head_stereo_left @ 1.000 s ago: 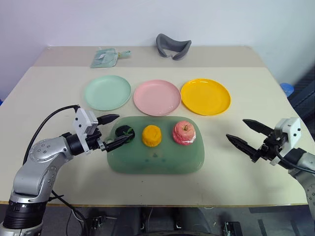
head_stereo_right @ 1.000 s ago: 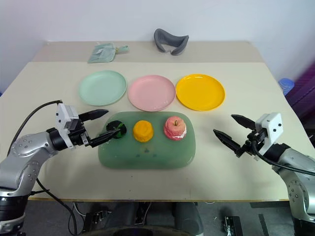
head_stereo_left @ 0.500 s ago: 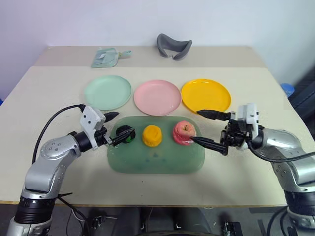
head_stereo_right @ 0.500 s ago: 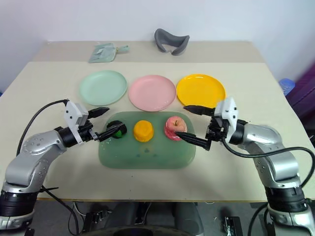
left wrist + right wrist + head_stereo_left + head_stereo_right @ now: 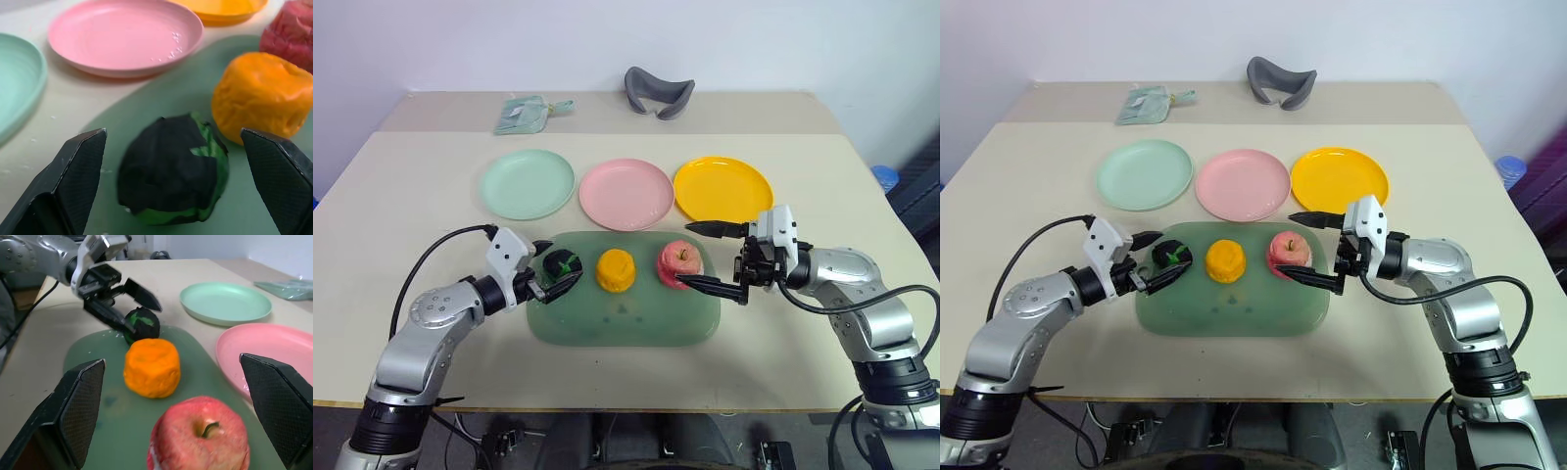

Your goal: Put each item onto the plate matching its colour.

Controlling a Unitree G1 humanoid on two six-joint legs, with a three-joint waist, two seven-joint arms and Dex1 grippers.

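Left tool [image 5: 552, 271] – fingers spread either side of the green-and-black ball [image 5: 562, 264]. Right tool [image 5: 702, 257] – fingers spread about the netted apple [image 5: 679, 263]. Ball, orange fruit [image 5: 615, 270] and apple rest on the green mat [image 5: 626, 318].

I see three items in a row on the mat: dark green-and-black ball [image 5: 562, 263], orange-yellow lumpy fruit [image 5: 615, 270], netted red apple [image 5: 679, 262] standing stem up. Behind them, empty and flat on the table: mint green plate [image 5: 527, 184], pink plate [image 5: 626, 194], orange-yellow plate [image 5: 722, 192].
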